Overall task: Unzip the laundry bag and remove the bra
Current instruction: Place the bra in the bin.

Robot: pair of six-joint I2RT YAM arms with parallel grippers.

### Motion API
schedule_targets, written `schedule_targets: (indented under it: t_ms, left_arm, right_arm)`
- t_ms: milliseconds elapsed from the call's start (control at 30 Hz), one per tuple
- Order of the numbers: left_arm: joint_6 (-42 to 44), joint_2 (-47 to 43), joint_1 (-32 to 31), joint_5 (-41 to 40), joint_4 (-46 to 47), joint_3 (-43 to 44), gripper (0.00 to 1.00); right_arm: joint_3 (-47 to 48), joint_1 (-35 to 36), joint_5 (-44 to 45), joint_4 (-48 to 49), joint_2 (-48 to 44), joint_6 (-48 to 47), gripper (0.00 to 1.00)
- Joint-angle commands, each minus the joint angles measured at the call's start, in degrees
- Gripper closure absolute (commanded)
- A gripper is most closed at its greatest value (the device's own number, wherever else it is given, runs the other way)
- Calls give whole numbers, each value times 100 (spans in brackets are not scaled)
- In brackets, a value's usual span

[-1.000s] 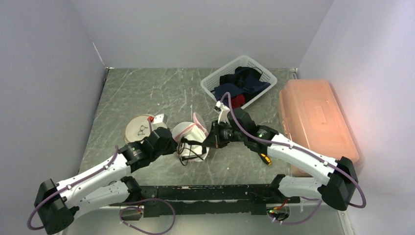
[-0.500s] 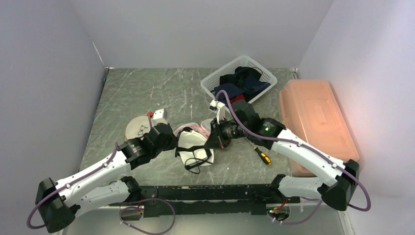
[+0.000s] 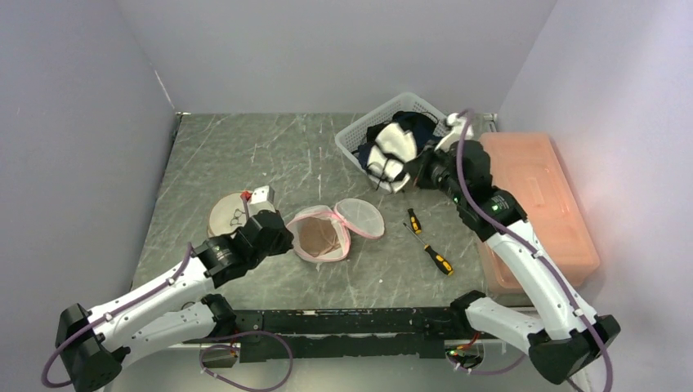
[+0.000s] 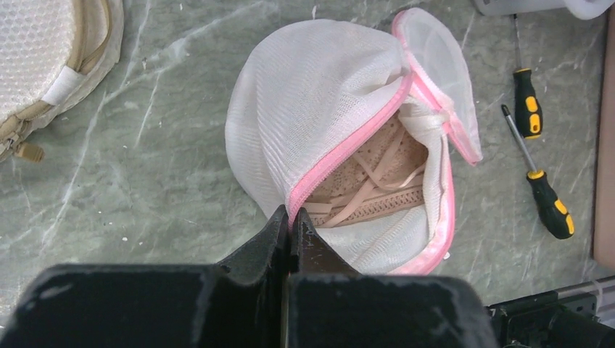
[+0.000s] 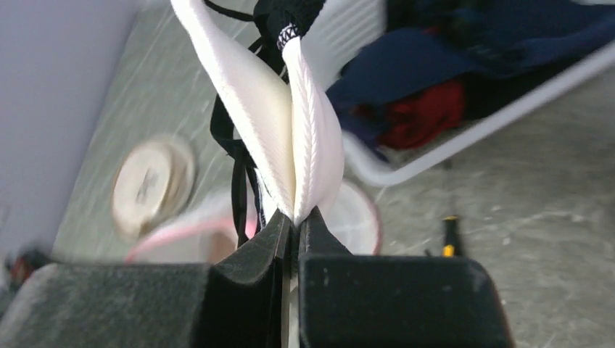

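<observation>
1. Carrying: your right gripper (image 5: 296, 217) is clenched on the bra (image 5: 290, 123), which has white moulded cups and dangling black straps, by the far-right basket (image 3: 348, 139). Lower it before you release, so the straps clear the lattice rim.
2. Left gripper (image 4: 291, 221) pinches the laundry bag (image 4: 319, 94), mid-table: white mesh, pink zip trim, unzipped, tan lace inside.

We overlook the table (image 3: 245, 155) from high behind; both wrist cameras peer closely forward. The laundry bag (image 4: 319, 101) ahead of the left claw (image 4: 291, 214) appears overhead too.
</observation>
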Motion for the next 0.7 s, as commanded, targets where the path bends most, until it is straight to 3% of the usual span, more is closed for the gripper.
schedule_targets:
  t_ms: [0,133,267,467,667]
  left_arm:
    - [-129,-79,30,19,151,-179,97]
    - [-40,28,25,156,210,-122,97]
    - [-91,-122,26,255,265,-236,97]
    - [-301,-502,22,425,399,-594,97]
    - [-337,-493,26,403,361,-649,97]
  right_arm:
    - [-384,-941,1215,1389,158,1036,100]
    - [-699,-1459,1243,2516,756,1558,100]
    - [-396,-1925,1267,3111,1722,1522,100]
    - [197,-2447,386,3939,2953,1204,100]
    - [741,-2818,-489,4120,3971,1412,100]
